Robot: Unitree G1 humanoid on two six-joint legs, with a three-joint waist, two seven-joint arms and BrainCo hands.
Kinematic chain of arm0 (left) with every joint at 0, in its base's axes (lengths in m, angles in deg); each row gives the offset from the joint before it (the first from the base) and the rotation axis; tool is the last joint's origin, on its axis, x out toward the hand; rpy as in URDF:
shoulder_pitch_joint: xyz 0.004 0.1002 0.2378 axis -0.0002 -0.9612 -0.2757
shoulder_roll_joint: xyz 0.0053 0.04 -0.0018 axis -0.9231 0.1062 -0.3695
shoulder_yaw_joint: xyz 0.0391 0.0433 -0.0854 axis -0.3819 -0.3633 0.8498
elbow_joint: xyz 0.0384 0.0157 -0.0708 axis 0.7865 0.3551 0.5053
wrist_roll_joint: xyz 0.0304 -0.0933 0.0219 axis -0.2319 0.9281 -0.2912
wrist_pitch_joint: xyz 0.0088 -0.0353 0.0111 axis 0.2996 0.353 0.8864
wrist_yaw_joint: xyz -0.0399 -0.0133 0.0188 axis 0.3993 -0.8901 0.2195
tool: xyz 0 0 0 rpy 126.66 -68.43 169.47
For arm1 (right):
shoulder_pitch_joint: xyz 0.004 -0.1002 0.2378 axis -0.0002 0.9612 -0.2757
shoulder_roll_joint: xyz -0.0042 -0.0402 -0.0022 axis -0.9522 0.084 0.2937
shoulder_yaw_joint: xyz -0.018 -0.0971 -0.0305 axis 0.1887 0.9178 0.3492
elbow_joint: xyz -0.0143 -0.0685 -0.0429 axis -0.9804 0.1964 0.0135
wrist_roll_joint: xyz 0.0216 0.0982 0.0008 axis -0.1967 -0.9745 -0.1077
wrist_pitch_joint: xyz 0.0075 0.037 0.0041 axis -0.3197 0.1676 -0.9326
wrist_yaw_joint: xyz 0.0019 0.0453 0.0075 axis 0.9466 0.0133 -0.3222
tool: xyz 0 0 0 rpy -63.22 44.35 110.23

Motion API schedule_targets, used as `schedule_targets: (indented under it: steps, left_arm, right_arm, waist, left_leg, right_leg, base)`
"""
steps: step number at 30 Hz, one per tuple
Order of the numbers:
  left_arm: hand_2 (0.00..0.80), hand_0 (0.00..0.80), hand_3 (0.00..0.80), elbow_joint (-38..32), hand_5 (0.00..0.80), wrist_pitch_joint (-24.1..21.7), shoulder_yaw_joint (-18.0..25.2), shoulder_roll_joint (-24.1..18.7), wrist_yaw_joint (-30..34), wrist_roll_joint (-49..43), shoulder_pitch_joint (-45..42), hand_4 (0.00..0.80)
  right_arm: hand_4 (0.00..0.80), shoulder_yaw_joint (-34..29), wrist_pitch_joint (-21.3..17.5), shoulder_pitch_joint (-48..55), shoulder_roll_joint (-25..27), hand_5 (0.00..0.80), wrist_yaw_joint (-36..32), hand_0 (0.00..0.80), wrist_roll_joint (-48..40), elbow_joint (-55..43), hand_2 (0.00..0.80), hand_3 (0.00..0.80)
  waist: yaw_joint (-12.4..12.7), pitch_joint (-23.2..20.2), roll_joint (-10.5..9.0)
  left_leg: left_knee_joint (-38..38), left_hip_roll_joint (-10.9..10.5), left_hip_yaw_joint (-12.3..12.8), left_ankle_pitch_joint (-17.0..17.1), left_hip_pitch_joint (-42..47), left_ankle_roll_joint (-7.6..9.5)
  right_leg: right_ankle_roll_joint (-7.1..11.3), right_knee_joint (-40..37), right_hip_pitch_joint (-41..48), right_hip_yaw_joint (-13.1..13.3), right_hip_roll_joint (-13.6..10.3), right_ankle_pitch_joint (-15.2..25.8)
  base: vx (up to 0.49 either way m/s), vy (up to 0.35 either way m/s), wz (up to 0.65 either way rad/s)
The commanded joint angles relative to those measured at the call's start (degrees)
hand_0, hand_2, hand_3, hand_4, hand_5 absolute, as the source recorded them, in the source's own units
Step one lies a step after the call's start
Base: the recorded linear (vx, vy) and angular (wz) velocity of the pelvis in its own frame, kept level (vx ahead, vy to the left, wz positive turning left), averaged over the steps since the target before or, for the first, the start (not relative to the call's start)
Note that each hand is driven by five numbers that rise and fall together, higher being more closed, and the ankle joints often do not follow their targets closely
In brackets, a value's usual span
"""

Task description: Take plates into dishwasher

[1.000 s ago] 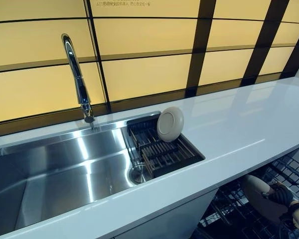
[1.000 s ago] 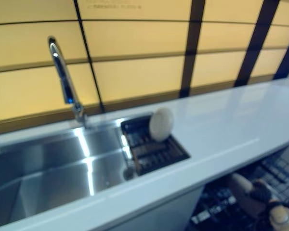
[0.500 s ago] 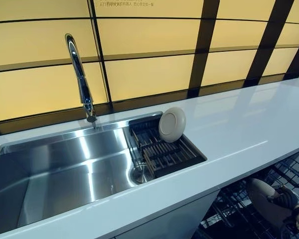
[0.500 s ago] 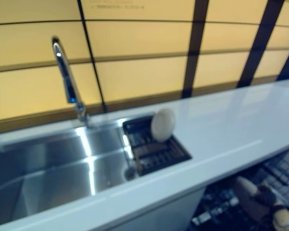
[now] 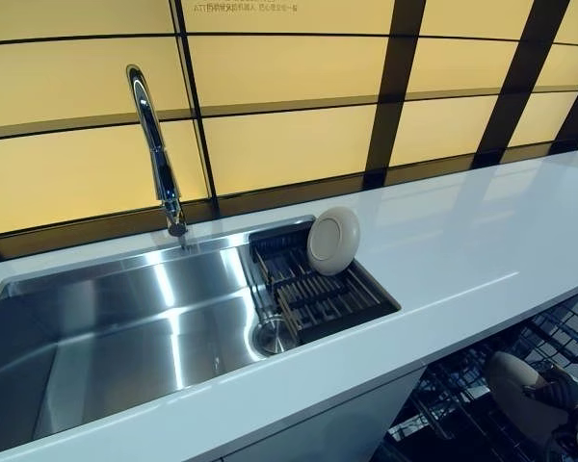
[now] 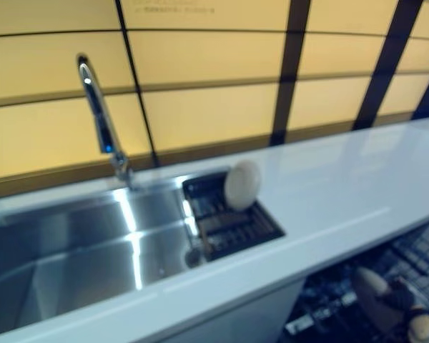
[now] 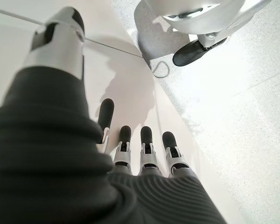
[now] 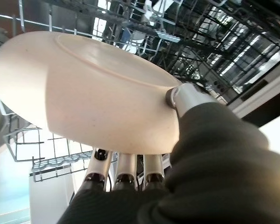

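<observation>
A cream plate (image 5: 332,241) stands on edge in the dark drying rack (image 5: 318,294) at the right end of the sink. My right hand (image 5: 564,391) is below the counter's front edge at the lower right, shut on a second cream plate (image 5: 518,383). In the right wrist view the thumb (image 8: 184,97) lies on that plate's (image 8: 84,88) rim and the fingers (image 8: 126,170) are under it. It is held tilted over the dishwasher's wire rack (image 8: 144,32), which also shows in the left eye view (image 5: 453,395). My left hand (image 7: 147,144) shows only in its wrist view, fingers straight and empty.
A steel sink (image 5: 125,327) with a tall chrome tap (image 5: 154,144) is set in the white counter (image 5: 462,241). The counter's front edge overhangs the pulled-out dishwasher rack. A yellow panelled wall with dark strips stands behind.
My right hand has sunk a little lower and to the right with the plate. The camera shifted slightly at first. The plate in the sink rack has not moved.
</observation>
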Motion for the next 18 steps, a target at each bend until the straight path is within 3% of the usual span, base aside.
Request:
schedule_targets:
  steps: [1,18]
  left_arm:
    - [0.000,0.000,0.000,0.04,0.000,-1.85,2.54,-3.70,-0.09,-0.96,4.39,0.000]
    - [0.000,0.000,0.000,-0.88,0.000,-0.93,1.95,-3.69,0.29,-1.83,4.79,0.000]
  right_arm:
    - [0.800,-0.85,-1.02,-5.98,1.55,0.800,1.83,0.800,0.56,1.99,0.800,0.800]
    - [0.800,2.74,-0.44,-8.35,-0.38,0.800,0.90,0.800,0.59,4.73,0.800,0.800]
  waist:
    - [1.02,0.46,-1.61]
    - [2.03,0.71,-1.43]
  left_leg:
    - [0.60,-1.36,-6.61,2.85,-3.60,1.52]
    - [0.81,-1.22,-7.41,2.85,-3.43,1.44]
  right_leg:
    - [1.20,1.99,4.39,-2.33,0.33,-4.02]
    - [0.81,1.91,5.00,-2.92,0.58,-4.40]
  base:
    - [0.000,0.000,0.00]
    - [0.003,-0.002,0.01]
